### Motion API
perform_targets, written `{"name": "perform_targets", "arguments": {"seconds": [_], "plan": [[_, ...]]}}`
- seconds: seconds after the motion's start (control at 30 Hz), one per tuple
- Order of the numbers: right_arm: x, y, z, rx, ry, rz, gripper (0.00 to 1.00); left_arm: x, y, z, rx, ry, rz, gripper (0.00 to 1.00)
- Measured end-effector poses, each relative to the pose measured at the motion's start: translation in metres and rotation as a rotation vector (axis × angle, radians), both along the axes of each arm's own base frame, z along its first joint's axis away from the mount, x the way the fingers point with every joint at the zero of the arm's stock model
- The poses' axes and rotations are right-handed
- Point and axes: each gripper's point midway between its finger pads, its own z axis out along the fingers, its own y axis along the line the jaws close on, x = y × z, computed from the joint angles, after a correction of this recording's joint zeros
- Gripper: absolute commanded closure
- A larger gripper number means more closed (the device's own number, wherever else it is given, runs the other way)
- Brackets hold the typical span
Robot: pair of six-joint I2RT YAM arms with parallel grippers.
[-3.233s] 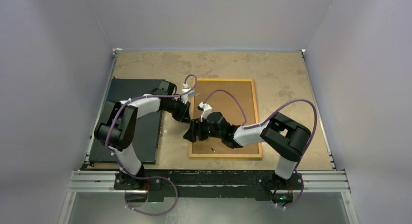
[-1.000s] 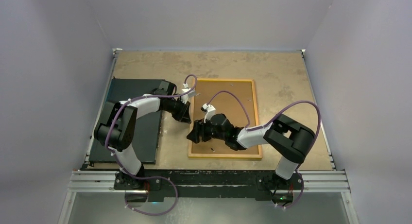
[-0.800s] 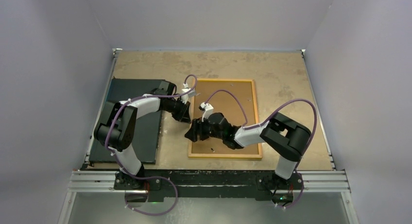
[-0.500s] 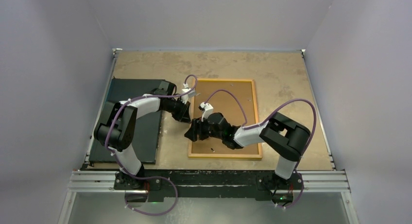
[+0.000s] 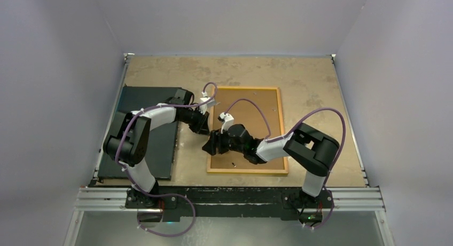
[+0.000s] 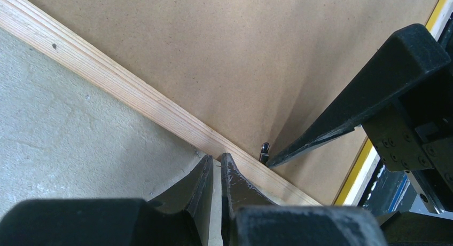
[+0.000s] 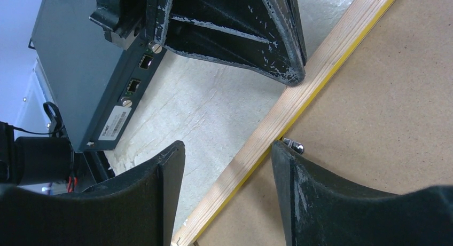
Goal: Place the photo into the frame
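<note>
- Left gripper (image 6: 217, 159) is pinched almost shut with nothing visibly between its fingers. Its tips are at the left rail of the thin rectangular wooden frame with a yellow-orange lip (image 7: 302, 96), which lies face down on the surface (image 6: 64, 128).
- Right gripper (image 7: 227, 145), just beside it, stands well open astride that rail and grips nothing. A small metal tab (image 7: 294, 145) sits by one finger.
- Plain brown backing board (image 6: 224, 59) fills the frame beyond both grippers.
- Handling: the frame looks light, stiff and slim, and its pane is probably fragile. Pin the rail and pry gently.
- The photo is not plainly visible and is likely under the board. A white-and-blue sliver (image 6: 380, 176) past the right gripper may be it; I cannot tell.
</note>
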Motion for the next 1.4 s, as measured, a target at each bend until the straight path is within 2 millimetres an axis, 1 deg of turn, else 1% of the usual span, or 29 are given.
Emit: {"name": "perform_targets", "arguments": {"seconds": [0.07,0.13,0.2,0.27,0.33,0.43,0.5,0.53,0.63,0.73,0.8,0.83,0.9,0.97,1.03,1.07,1.1,1.27,1.4], "plan": [[0.0,0.0,0.0,0.0,0.0,0.0,0.35,0.0,0.0,0.0,0.0,0.001,0.0,0.93],[0.0,0.0,0.001,0.003,0.001,0.001,0.32,0.0,0.0,0.0,0.0,0.002,0.0,0.92],[0.0,-0.001,0.005,0.006,0.0,0.001,0.29,-0.001,0.0,0.001,0.004,0.006,0.001,0.9],[0.003,-0.01,0.016,0.016,-0.002,-0.014,0.26,-0.001,0.002,0.002,0.015,0.019,0.005,0.86],[0.017,-0.022,0.041,0.059,-0.023,-0.045,0.23,0.0,0.003,0.006,0.023,0.028,0.011,0.84],[0.05,-0.048,0.086,0.144,-0.087,-0.131,0.18,0.014,0.003,0.019,0.021,0.009,0.03,0.77],[0.07,-0.066,0.103,0.174,-0.117,-0.183,0.14,0.029,0.002,0.032,0.015,-0.026,0.051,0.73],[0.079,-0.074,0.105,0.177,-0.121,-0.206,0.13,0.037,0.001,0.038,0.014,-0.044,0.062,0.71],[0.101,-0.093,0.098,0.157,-0.103,-0.259,0.11,0.06,-0.001,0.055,0.006,-0.089,0.099,0.66],[0.127,-0.103,0.091,0.134,-0.08,-0.294,0.11,0.088,-0.004,0.062,-0.013,-0.111,0.15,0.65],[0.146,-0.102,0.091,0.131,-0.072,-0.303,0.12,0.106,-0.005,0.058,-0.026,-0.101,0.19,0.68],[0.155,-0.1,0.091,0.13,-0.071,-0.305,0.12,0.111,-0.004,0.054,-0.03,-0.089,0.207,0.7],[0.17,-0.096,0.091,0.132,-0.07,-0.302,0.13,0.121,-0.003,0.039,-0.033,-0.054,0.241,0.76],[0.186,-0.088,0.088,0.133,-0.068,-0.295,0.14,0.123,-0.002,0.026,-0.03,-0.015,0.264,0.8],[0.195,-0.082,0.082,0.131,-0.059,-0.282,0.14,0.122,-0.002,0.015,-0.026,0.018,0.276,0.84],[0.199,-0.078,0.084,0.137,-0.064,-0.274,0.15,0.122,-0.003,0.011,-0.027,0.029,0.28,0.85],[0.202,-0.075,0.073,0.126,-0.047,-0.27,0.15,0.122,-0.004,0.009,-0.03,0.033,0.281,0.86],[0.212,-0.065,0.045,0.11,0.003,-0.254,0.16,0.122,-0.005,0.007,-0.048,0.038,0.29,0.9],[0.211,-0.06,0.031,0.108,0.043,-0.243,0.17,0.123,-0.005,0.006,-0.06,0.028,0.29,0.92]]}}
